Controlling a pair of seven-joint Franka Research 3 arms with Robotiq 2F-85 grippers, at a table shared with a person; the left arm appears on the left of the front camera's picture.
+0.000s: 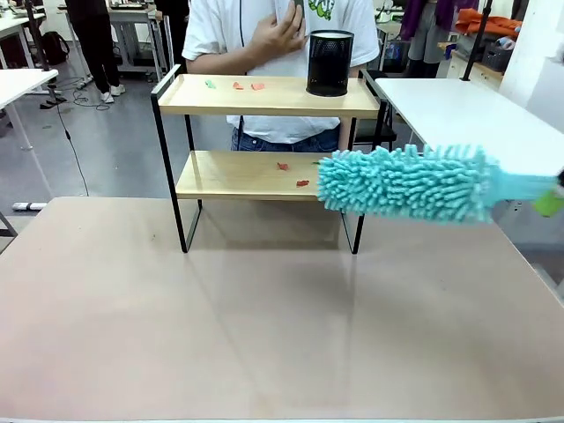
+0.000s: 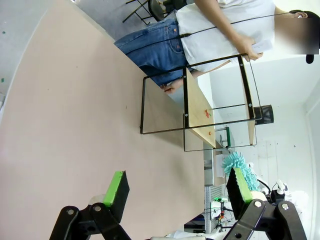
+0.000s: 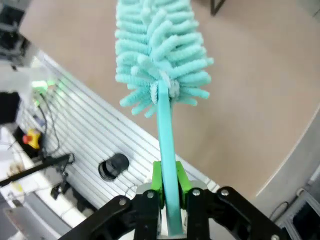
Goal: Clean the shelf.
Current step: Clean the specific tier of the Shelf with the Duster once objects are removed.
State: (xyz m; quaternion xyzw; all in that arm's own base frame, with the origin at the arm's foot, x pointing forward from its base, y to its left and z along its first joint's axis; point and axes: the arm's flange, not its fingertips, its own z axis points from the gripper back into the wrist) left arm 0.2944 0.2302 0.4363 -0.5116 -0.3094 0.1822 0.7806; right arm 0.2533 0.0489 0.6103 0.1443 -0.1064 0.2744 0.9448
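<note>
Shelf: on table, far side; red scraps on both boards. Right gripper: clamped on teal duster handle, head near lower board's right end. Left gripper: jaws wide, empty.

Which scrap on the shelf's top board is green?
The leftmost scrap on the shelf; the two red scraps lie to its right.

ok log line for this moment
left gripper open | right gripper shut on duster | duster by shelf lower board | scraps on both boards
</note>
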